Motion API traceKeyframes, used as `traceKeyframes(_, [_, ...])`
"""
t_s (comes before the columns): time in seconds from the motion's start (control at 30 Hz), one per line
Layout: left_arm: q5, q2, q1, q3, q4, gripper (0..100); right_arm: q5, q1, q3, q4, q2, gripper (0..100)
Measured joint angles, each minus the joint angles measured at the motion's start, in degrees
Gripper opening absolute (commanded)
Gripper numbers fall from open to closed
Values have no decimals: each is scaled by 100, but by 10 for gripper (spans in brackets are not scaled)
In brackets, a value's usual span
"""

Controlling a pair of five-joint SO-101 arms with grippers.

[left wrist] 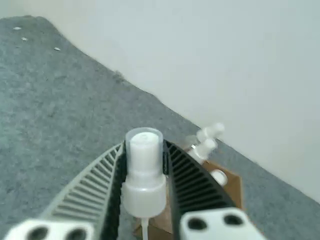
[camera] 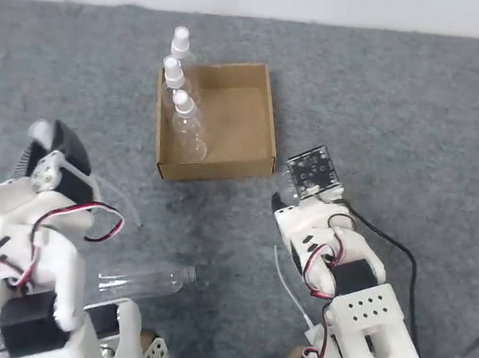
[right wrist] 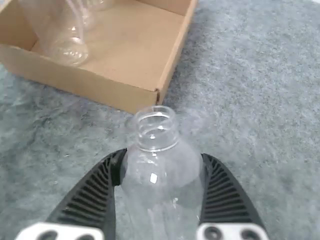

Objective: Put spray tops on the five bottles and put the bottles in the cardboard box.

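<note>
Soft, even, bright light covers the grey table (camera: 396,92). Shadows are faint: a thin dark band runs along the foot of the cardboard box (camera: 225,157). Small glints sit on the clear bottle (right wrist: 160,170) just beside the box. The wall (left wrist: 225,60) beyond the box glows pale.

Bottles (camera: 189,125) line one cardboard box (camera: 271,119) wall, room beside them

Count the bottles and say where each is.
5 bottles: three capped stand in the box, one lies uncapped on the table, one uncapped in the right gripper.
</note>
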Motion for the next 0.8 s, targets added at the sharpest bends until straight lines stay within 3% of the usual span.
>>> traceKeyframes(0.3, [703, 0, 457, 0, -158, 12, -510, -615, 0, 0, 0, 72])
traceKeyframes(0.5, [800, 0, 448, 510, -651, 12, -536, -800, 0, 0, 0, 72])
traceKeyframes(0.67, [1486, 35, 448, 1169, -1152, 12, -536, -791, 0, 0, 0, 72])
traceKeyframes(0.8, [1644, 35, 448, 1477, -1574, 12, -545, -1073, 0, -141, 0, 72])
